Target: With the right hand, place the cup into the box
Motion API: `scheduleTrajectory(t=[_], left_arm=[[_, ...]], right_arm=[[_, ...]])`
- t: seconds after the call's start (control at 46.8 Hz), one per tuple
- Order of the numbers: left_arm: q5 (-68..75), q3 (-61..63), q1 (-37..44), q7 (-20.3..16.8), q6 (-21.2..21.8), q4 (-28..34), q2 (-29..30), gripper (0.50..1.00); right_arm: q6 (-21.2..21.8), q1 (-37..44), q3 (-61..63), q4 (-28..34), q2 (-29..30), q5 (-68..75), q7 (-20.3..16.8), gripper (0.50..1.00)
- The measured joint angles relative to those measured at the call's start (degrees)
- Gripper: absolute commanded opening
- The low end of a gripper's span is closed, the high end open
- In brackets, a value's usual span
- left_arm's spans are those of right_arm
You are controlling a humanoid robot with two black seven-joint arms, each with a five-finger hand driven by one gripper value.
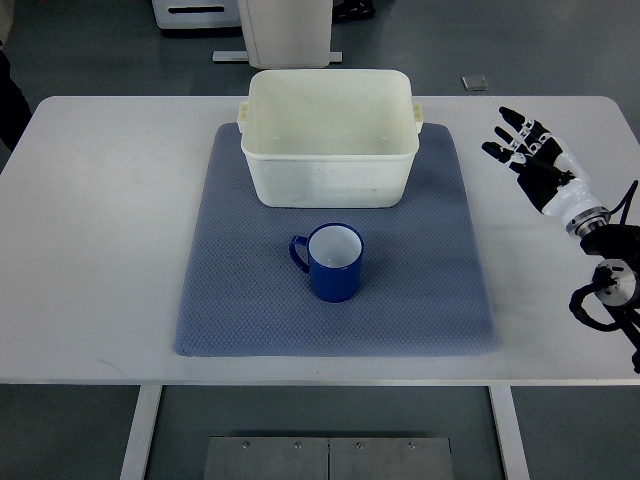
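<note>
A blue cup (334, 262) with a white inside stands upright on the blue mat (240, 300), its handle pointing left. Just behind it sits the cream plastic box (330, 175), empty and open at the top. My right hand (522, 143) hovers over the bare table at the right, well away from the cup and to the right of the box. Its fingers are spread and hold nothing. The left arm does not show.
The white table (100, 220) carries the mat in its middle. Beyond the far edge stand a white machine base (285, 35) and a small grey object (476, 83) on the floor. Black cables (605, 295) hang around my right wrist.
</note>
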Motion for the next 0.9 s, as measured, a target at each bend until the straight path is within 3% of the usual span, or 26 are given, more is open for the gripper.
scheduleTrajectory(t=[0.898], left_arm=[[0.0,0.0,0.0,0.0,0.0,0.0,0.0,1.0]], right_arm=[[0.1,1.3,0.7,2.1,-1.3,0.3,0.0,1.0]])
